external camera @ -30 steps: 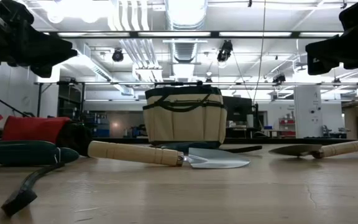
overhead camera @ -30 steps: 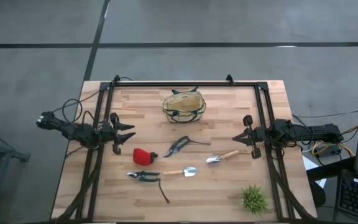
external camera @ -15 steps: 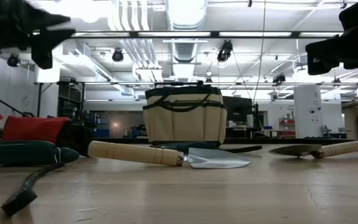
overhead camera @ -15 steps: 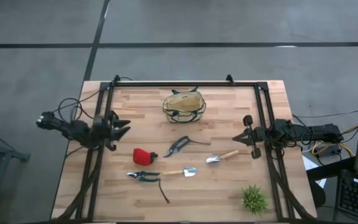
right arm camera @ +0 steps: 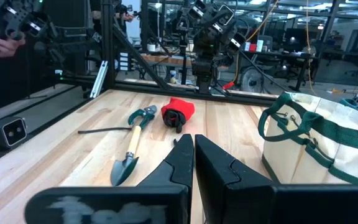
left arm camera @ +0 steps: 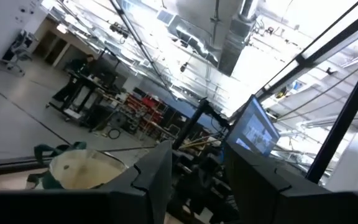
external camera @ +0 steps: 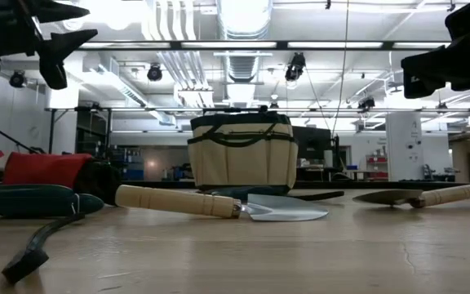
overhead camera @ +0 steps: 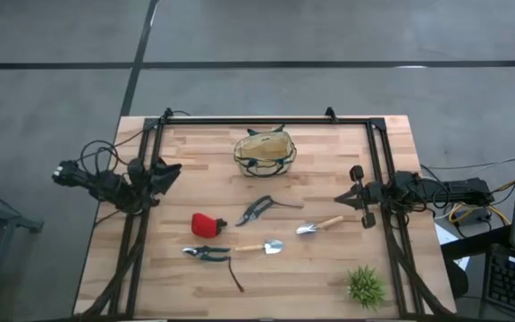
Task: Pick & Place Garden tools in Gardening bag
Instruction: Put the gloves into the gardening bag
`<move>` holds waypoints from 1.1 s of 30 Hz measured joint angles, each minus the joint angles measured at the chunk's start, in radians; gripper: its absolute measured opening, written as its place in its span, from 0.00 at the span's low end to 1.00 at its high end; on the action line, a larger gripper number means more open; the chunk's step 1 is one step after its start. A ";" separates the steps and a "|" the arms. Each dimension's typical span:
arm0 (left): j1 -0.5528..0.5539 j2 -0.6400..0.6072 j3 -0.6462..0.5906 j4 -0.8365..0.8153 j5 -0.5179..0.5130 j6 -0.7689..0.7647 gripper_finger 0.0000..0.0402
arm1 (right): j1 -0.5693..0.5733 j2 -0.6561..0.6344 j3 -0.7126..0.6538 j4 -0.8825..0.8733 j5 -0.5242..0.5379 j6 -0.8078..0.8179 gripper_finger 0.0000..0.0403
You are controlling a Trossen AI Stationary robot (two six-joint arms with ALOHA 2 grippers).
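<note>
Hovering part-open and empty at the table's left edge, the left gripper (overhead camera: 170,170) is rising well clear of the red item (overhead camera: 204,223); the right gripper (overhead camera: 340,199) is idling clenched; tools are lying before the gardening bag (overhead camera: 265,151).

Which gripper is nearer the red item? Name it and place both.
Left. The left gripper hangs above the table's left edge, just up-left of the red item. The right gripper waits at the right edge, across the table beyond the shears.

Grey concrete floor (overhead camera: 52,98), bright ceiling lights (external camera: 243,12) and ducts (external camera: 170,57) over a cluttered workshop.
</note>
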 joint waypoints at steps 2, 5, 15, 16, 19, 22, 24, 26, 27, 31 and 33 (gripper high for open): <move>0.001 0.000 0.000 0.013 -0.003 -0.001 0.38 | 0.000 0.000 0.000 0.000 0.000 0.000 0.02; 0.004 0.000 0.000 0.122 -0.061 0.081 0.38 | 0.000 0.000 0.000 0.000 0.000 0.000 0.02; 0.003 0.081 0.049 -0.042 0.087 0.067 0.38 | 0.000 0.000 0.000 0.000 0.000 0.000 0.02; 0.003 0.098 0.057 -0.069 0.087 0.050 0.38 | 0.000 0.000 0.000 0.000 0.000 0.000 0.02; 0.003 0.156 0.094 -0.182 0.082 0.037 0.38 | 0.000 0.000 0.000 0.000 0.000 0.000 0.02; 0.003 0.224 0.138 -0.280 0.079 -0.009 0.38 | 0.000 0.000 0.000 0.000 0.000 0.000 0.02; 0.001 0.278 0.164 -0.302 0.090 -0.018 0.38 | 0.000 0.000 0.000 0.000 0.000 0.000 0.02; -0.003 0.344 0.188 -0.304 0.095 -0.017 0.38 | 0.000 0.000 0.000 0.000 0.000 0.000 0.02; -0.003 0.380 0.203 -0.306 0.097 -0.017 0.38 | 0.000 0.000 0.000 0.000 0.000 0.000 0.02; -0.007 0.508 0.297 -0.386 0.111 -0.070 0.38 | 0.000 0.000 0.000 0.000 0.000 0.000 0.02; -0.014 0.570 0.357 -0.484 0.114 -0.122 0.38 | 0.000 0.000 0.000 0.000 0.000 0.000 0.02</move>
